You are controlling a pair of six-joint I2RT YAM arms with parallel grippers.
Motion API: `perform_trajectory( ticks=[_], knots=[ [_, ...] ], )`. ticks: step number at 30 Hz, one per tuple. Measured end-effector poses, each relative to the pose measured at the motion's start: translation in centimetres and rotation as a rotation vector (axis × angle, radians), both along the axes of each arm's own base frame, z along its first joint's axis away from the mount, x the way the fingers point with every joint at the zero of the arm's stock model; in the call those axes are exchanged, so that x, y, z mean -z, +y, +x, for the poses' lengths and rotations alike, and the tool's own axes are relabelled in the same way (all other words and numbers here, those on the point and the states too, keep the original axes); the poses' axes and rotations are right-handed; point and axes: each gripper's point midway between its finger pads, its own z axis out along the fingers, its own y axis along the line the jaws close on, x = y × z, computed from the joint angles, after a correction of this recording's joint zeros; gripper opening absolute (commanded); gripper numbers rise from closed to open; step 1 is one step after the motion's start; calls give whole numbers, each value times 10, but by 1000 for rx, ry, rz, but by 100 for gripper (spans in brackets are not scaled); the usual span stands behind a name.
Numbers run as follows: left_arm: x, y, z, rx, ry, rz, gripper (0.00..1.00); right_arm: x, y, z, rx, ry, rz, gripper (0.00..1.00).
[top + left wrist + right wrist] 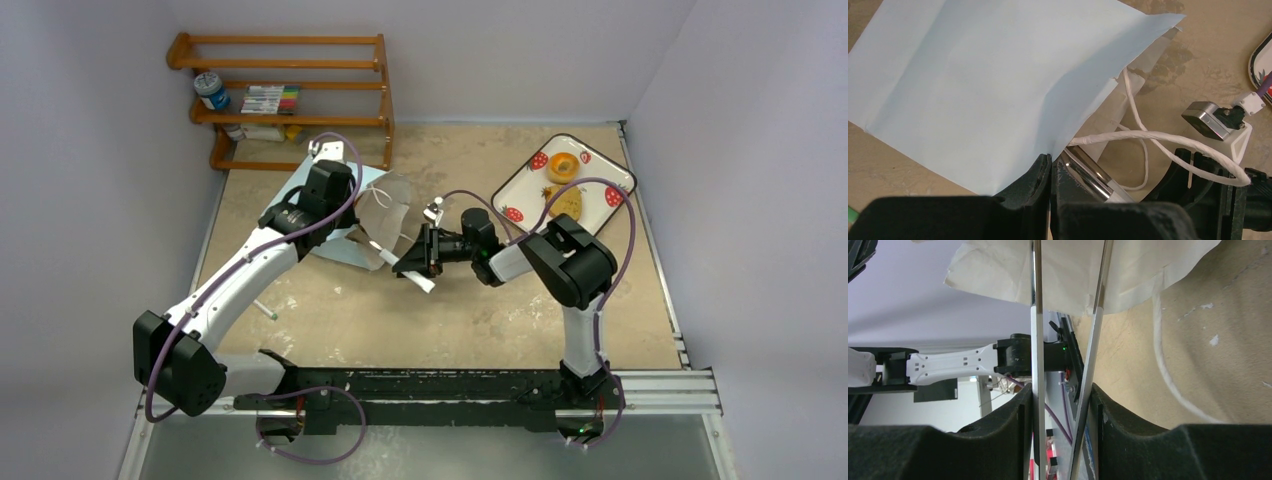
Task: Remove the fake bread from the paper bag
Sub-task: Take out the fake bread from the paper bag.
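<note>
One paper bag (392,215) lies sideways on the table (450,320), long axis left-right, mouth toward my right tool (405,266) (spread apart); my left tool (1049,162) pinches its edge. Some fake bread (562,167) sits on the tray (530,185).

We looked down from high above the near edge onto the whole table (450,310). Our left wrist camera hung close over the paper bag (973,90) — the right, rolled sideways, faced its mouth; all three views shared that bag.
</note>
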Motion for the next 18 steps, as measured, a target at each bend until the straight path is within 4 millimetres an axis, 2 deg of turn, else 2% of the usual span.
perform_trajectory(
  ticks=[11, 18],
  knots=[
    [-1, 1, -2, 0, 2, 1, 0, 13, -7, 5, 27, 8, -48, 42],
    [-3, 1, -3, 2, -3, -5, 0, 13, -8, 7, 34, 4, -49, 42]
  ],
)
